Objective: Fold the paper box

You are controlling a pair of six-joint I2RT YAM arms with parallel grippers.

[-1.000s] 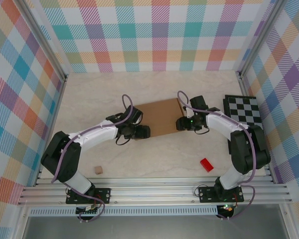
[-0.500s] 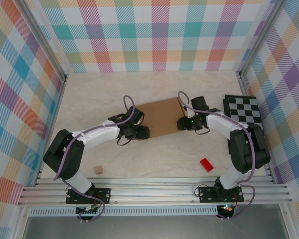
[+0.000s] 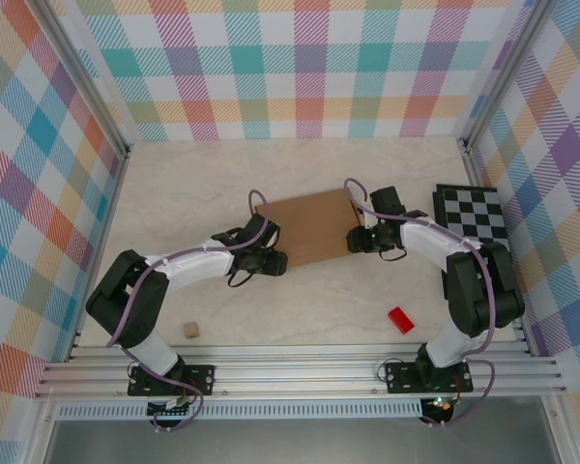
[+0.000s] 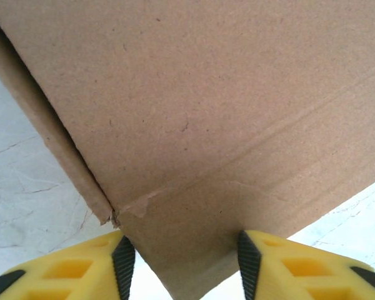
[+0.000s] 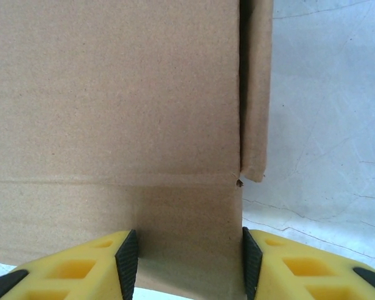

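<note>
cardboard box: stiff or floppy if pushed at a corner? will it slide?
The box looks like thin corrugated board: probably light, stiff across flat panels. It likely hinges at the scored crease, so a flap may fold before the box slides on the smooth table.

Bright, even light, sharp overhead; a soft shadow darkens the paper box (image 5: 175,219) near the fingers (image 5: 69,265).

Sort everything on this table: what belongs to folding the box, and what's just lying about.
Belongs to the job:
- paper box
- left gripper and right gripper, both at the box

Just lying about:
- tan cube
- red block
- checkerboard mat
</note>
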